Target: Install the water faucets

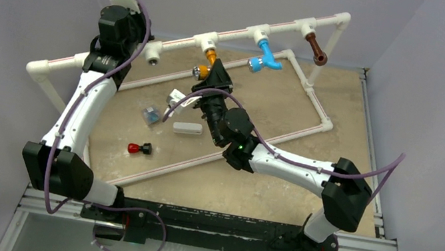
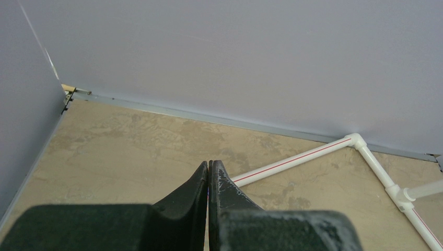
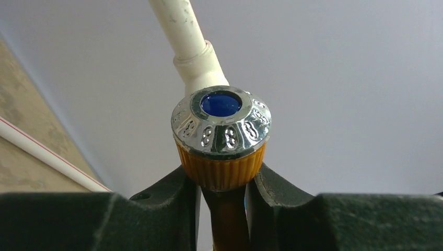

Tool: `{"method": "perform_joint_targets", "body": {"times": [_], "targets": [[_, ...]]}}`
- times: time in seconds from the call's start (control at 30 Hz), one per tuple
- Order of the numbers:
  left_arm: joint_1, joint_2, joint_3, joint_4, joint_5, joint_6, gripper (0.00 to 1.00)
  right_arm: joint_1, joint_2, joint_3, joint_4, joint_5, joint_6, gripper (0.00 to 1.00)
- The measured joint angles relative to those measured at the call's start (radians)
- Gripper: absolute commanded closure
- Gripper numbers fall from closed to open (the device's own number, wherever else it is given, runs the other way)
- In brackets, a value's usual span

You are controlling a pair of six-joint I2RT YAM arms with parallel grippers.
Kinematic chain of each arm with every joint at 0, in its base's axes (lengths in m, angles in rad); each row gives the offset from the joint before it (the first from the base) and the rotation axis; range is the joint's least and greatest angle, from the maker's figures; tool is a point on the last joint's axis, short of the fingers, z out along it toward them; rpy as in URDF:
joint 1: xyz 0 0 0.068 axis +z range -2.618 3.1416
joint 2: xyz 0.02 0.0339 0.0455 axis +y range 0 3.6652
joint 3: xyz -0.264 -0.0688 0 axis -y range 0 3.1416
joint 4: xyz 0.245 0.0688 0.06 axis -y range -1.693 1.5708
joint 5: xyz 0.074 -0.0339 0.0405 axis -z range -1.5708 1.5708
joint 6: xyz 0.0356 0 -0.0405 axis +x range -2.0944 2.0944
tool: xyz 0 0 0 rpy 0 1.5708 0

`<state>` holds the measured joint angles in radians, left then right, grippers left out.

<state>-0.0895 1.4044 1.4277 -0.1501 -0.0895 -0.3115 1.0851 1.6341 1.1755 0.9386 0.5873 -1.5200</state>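
An orange-yellow water faucet (image 1: 206, 62) with a silver end hangs from a tee on the raised white pipe (image 1: 235, 31). My right gripper (image 1: 212, 78) is shut on it from below. In the right wrist view its fingers (image 3: 172, 191) press both sides of the faucet's (image 3: 222, 130) stem, just under the ribbed orange collar. A light blue faucet (image 1: 266, 57) and a dark brown faucet (image 1: 316, 48) hang from tees further right on the same pipe. My left gripper (image 2: 209, 163) is shut and holds nothing, up near the far left corner over bare floor.
A white tee with a silver socket (image 1: 152, 54) sits on the pipe left of the orange faucet. Loose on the board lie a white bar (image 1: 187, 127), a small clear-blue part (image 1: 152, 115) and a red-and-black valve (image 1: 139, 149). Low pipes (image 1: 311, 96) frame the board.
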Motion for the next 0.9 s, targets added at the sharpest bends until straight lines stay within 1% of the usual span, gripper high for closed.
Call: {"method": "perform_joint_targets", "body": {"times": [0.07,0.1,0.13,0.2,0.33,0.5,0.6,0.67,0.9], "targets": [[0.000,0.000,0.000,0.002,0.000,0.000,1.00,0.000,0.000,0.008,-0.005,0.006,0.075,1.00],[0.000,0.000,0.000,0.002,0.000,0.000,1.00,0.000,0.000,0.017,-0.005,0.014,0.158,1.00],[0.002,0.001,0.000,0.003,0.000,0.000,1.00,0.000,0.000,0.018,-0.006,0.016,0.170,1.00],[0.002,0.002,0.000,0.003,0.001,0.000,1.00,0.000,-0.003,0.026,-0.013,0.024,0.283,1.00],[0.003,0.002,0.001,0.005,0.006,0.000,1.00,-0.013,-0.026,0.043,-0.055,0.031,0.587,1.00],[0.005,0.006,0.001,0.014,0.008,-0.001,1.00,-0.044,-0.053,0.079,-0.154,0.021,0.976,1.00],[0.006,0.008,0.001,0.018,0.008,0.000,1.00,-0.067,-0.072,0.083,-0.205,-0.008,1.176,1.00],[0.006,0.008,0.001,0.022,0.008,-0.001,1.00,-0.089,-0.087,0.085,-0.242,-0.040,1.339,1.00],[0.009,0.010,0.001,0.027,0.008,-0.001,1.00,-0.168,-0.125,0.082,-0.328,-0.183,1.756,1.00]]}}
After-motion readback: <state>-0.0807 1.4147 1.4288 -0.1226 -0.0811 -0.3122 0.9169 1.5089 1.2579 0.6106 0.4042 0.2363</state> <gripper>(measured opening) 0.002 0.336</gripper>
